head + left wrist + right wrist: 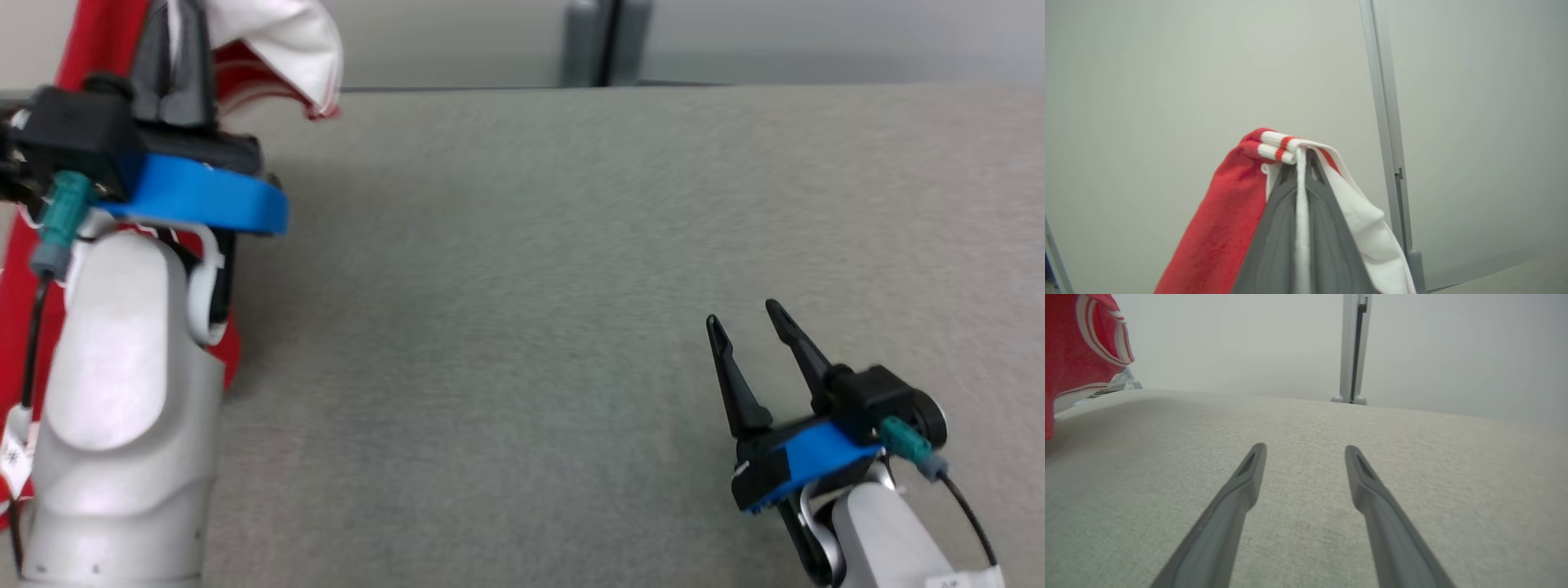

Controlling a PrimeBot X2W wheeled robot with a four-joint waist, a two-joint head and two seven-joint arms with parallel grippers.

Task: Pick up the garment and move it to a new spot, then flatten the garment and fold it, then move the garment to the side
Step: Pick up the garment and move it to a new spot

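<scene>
Garment (277,49): red cloth with a white panel and red-and-white striped ribbed trim, held up at the far left of the scene over the left end of the counter (522,286). In the left wrist view the garment (1224,220) drapes over both sides of the pincer, red to one side, white to the other, with the striped trim bunched at the tips. In the right wrist view the garment (1077,347) hangs at the far left; whether its lower end touches the counter (1306,416) cannot be told. Left pincer (181,57): closed tight on the garment, a white fold of cloth nipped between its grey fingers (1274,245), tips at (1301,163); it is carried on a pale forearm (122,392) with a blue band (204,200). Right pincer (741,314): near right, fingers spread wide, gripping nothing, poised low over bare counter well apart from the garment; the same gap shows at (1305,449). Counter: grey woven covering. Behind its far edge stands a grey post (604,41), also seen at (1386,122) and (1353,347), against a pale wall (1147,81).
</scene>
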